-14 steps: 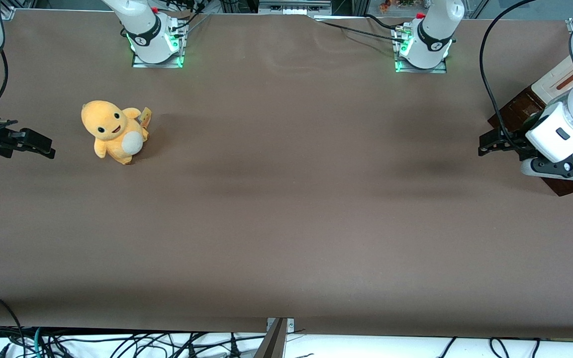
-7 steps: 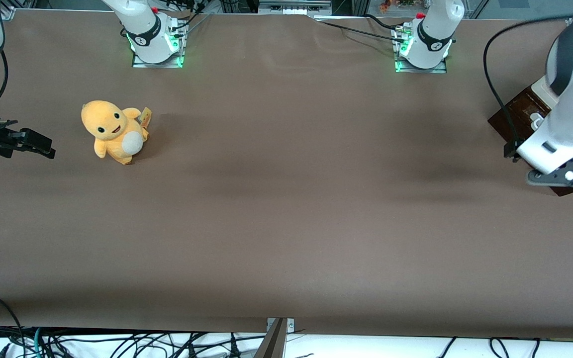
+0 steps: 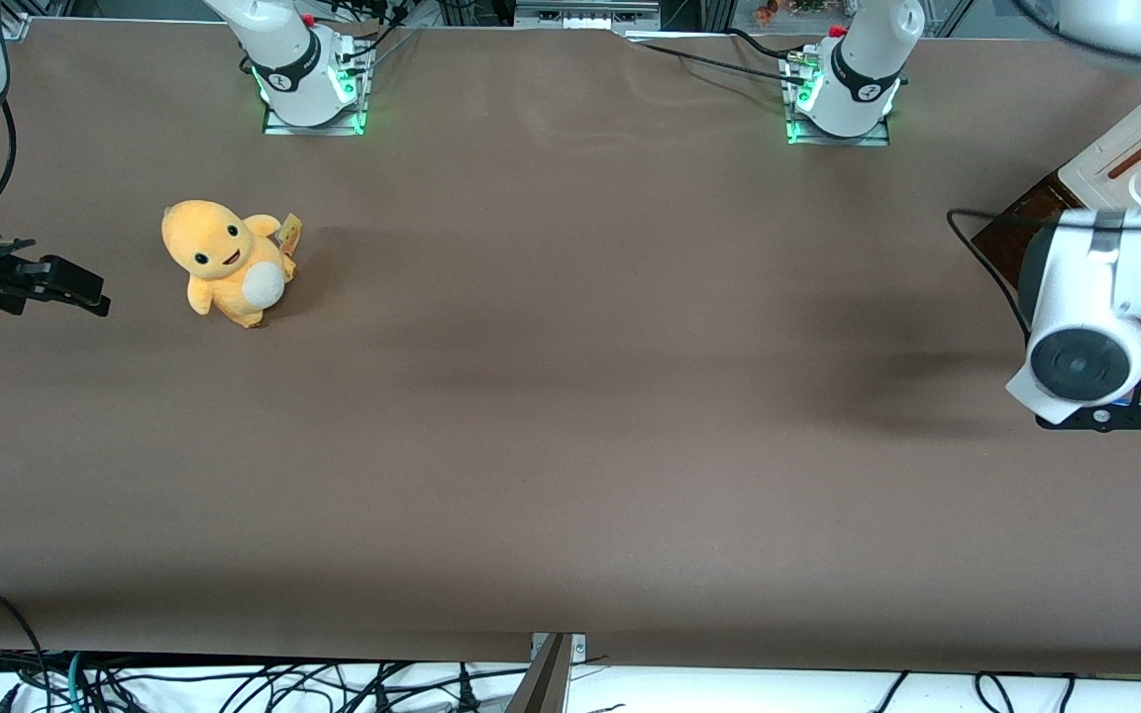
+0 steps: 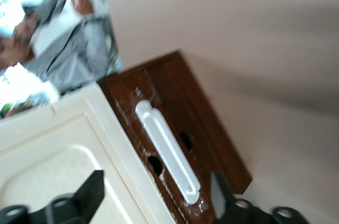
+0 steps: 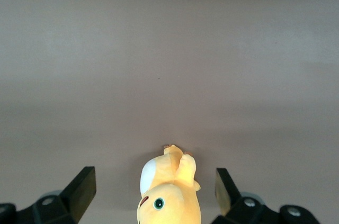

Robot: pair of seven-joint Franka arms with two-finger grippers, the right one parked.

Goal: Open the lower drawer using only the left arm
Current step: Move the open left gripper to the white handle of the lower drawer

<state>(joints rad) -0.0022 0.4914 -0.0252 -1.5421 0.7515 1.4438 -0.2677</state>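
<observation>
The lower drawer's dark brown front [image 4: 206, 144] carries a long white bar handle [image 4: 167, 152] and sits under a cream panel [image 4: 58, 166]. No tan inside shows. My left arm [image 3: 1090, 317] hangs above this unit at the working arm's end of the table, covering most of it; only a dark brown corner [image 3: 1011, 230] and the cream panel [image 3: 1135, 158] show. The gripper [image 4: 156, 203] is open and above the handle's near end without touching it. One black finger [image 4: 90, 197] is over the cream panel, the other [image 4: 220, 197] over the brown front.
A yellow plush toy [image 3: 227, 260] stands toward the parked arm's end of the table. Two white arm bases lit green [image 3: 308, 79] [image 3: 843, 84] stand along the edge farthest from the front camera. A person in grey clothes is off the table edge by the drawer unit.
The left arm's wrist has swung round and come nearer the front camera. Its gripper no longer points out over the table toward the parked arm's end and is now hidden under the wrist.
</observation>
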